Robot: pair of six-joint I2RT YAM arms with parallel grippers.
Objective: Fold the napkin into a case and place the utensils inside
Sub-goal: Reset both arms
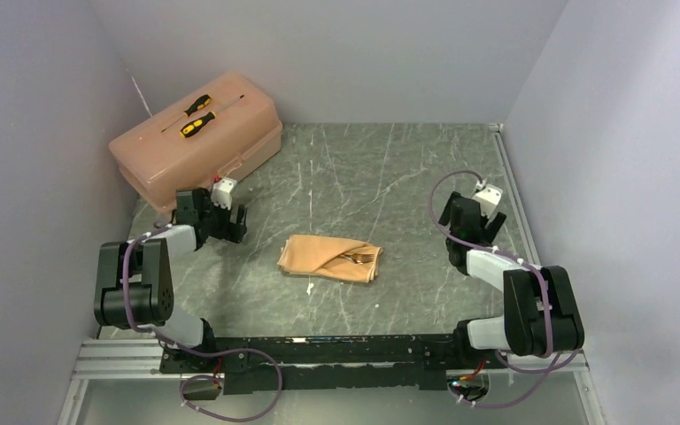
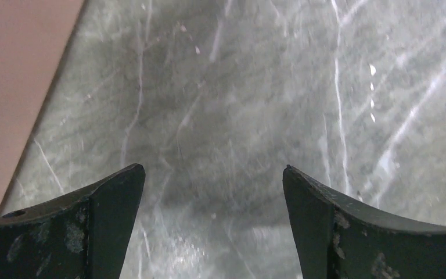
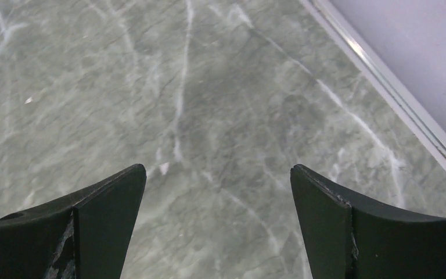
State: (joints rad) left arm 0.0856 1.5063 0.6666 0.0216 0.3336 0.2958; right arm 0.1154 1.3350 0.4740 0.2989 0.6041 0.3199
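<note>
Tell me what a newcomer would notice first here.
The folded napkin lies at the middle of the table, with utensils poking from its pocket. A pink toolbox with two screwdrivers on its lid sits at the far left corner. Off to either side, the left fingers and right fingers hang open, holding nothing.

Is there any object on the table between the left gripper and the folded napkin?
Nothing visible. Only bare table lies between the left gripper and the napkin; the pink toolbox stands on the gripper's other side, off that path.
</note>
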